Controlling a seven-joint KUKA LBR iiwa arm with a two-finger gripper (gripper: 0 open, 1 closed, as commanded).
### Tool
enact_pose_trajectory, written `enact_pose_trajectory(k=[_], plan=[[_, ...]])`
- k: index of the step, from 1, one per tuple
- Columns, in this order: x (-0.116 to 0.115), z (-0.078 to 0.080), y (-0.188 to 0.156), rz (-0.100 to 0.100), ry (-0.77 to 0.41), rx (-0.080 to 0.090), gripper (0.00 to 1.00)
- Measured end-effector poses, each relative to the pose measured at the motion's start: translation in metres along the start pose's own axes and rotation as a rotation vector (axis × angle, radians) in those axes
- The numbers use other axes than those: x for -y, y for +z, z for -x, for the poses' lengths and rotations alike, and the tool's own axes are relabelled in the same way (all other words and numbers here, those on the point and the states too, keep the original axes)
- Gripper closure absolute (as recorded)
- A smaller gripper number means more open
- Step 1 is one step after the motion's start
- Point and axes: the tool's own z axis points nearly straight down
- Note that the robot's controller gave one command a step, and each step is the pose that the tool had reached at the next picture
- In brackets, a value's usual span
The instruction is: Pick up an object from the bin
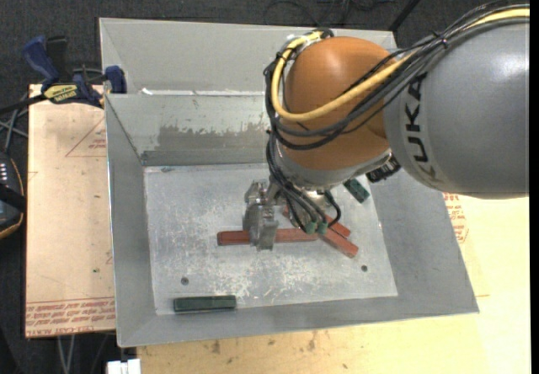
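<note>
Gripper (263, 229) low on a red-brown stick (236, 238) in the middle of the bin (126, 221), lift not yet made.
The stick lies flat on the bin floor, just below the centre of the frame. Its long axis runs almost level from left to right, with the left end pointing at the bin's left wall and the right end passing under the arm's cables, near a second red stick (341, 239) that slants down to the right. The gripper meets it about mid-length, set across that axis; whether it has closed on the stick cannot be told. Judging by this, the approach looks done, while a sure grasp and the lift remain. A dark green bar (205, 304) lies well apart at lower left.
</note>
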Motion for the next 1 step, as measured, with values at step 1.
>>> enact_pose_trajectory(k=[1], plan=[[0.0247, 0.0303, 0.0397, 0.001, -0.028, 0.001, 1.00]])
